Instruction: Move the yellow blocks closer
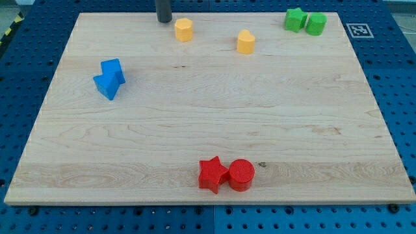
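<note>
My tip (164,21) stands at the board's (208,130) top edge, just left of the left yellow block (184,30); it is a bare rod with no claw. The other yellow block (246,41) sits apart to its right, nothing between them. Green blocks (305,21) sit top right.

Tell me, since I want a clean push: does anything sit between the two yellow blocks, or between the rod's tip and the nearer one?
Nothing visible. My tip stands just left of the left yellow block, and bare wooden board separates it from the right yellow block.
</note>
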{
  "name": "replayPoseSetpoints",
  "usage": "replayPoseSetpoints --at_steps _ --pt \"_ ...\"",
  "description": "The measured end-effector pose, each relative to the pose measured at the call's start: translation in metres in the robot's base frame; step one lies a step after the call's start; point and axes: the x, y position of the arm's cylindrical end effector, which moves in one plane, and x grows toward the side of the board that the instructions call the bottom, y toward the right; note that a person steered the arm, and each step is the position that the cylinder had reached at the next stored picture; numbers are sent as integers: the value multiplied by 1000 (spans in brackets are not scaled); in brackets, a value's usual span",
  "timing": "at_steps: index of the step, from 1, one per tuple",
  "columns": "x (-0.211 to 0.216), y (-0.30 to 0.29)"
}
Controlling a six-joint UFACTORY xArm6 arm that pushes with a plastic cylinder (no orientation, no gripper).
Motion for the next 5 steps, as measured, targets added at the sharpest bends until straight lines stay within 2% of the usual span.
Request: replayPoseSetpoints --at_steps 1,2,3,4,5 --pt "46 52" --pt "90 127" --pt "108 182" --pt "108 161" --pt "96 104"
